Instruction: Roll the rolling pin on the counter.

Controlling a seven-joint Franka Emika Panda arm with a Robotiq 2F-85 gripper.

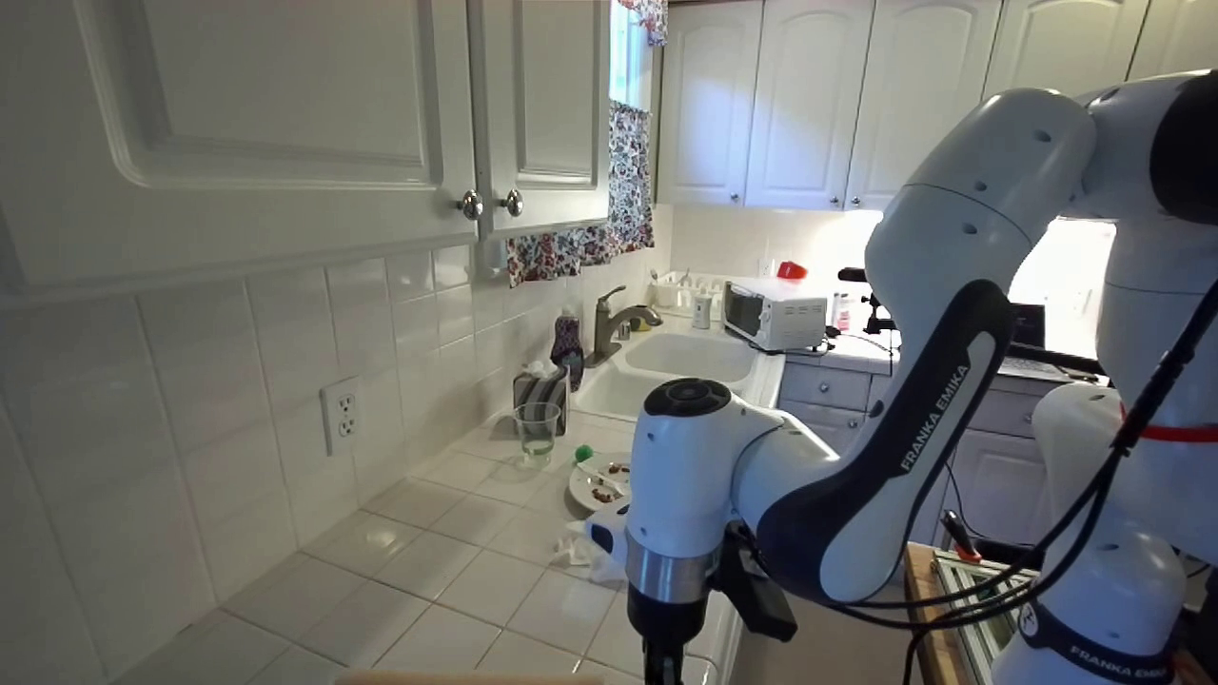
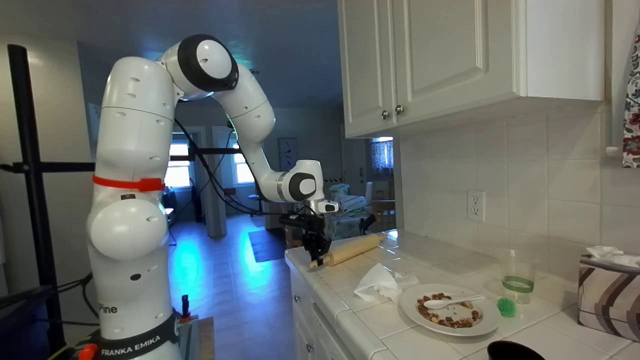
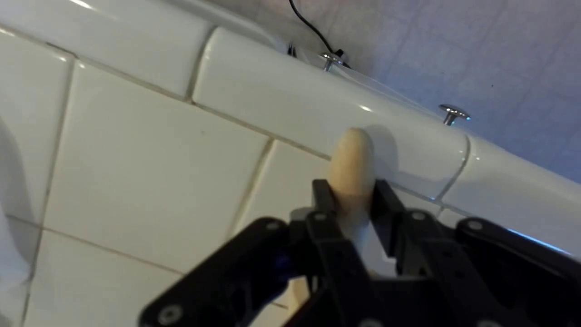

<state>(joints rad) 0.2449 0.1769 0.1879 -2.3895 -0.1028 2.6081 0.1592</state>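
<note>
The end effector (image 3: pixel 353 195) pinches one handle (image 3: pixel 352 159) of the rolling pin (image 2: pixel 356 249), which extends from that grip across the counter (image 3: pixel 159 177). Step in hand, by judgement: securing the handle for the roll. Next, traverse the end effector sideways, square to the pin's length, letting the handle turn.

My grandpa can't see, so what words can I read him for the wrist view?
The robot's black gripper pinches one end of a wooden rolling pin over a white tiled counter. Beyond the counter are two shiny knobs and the floor.
</note>
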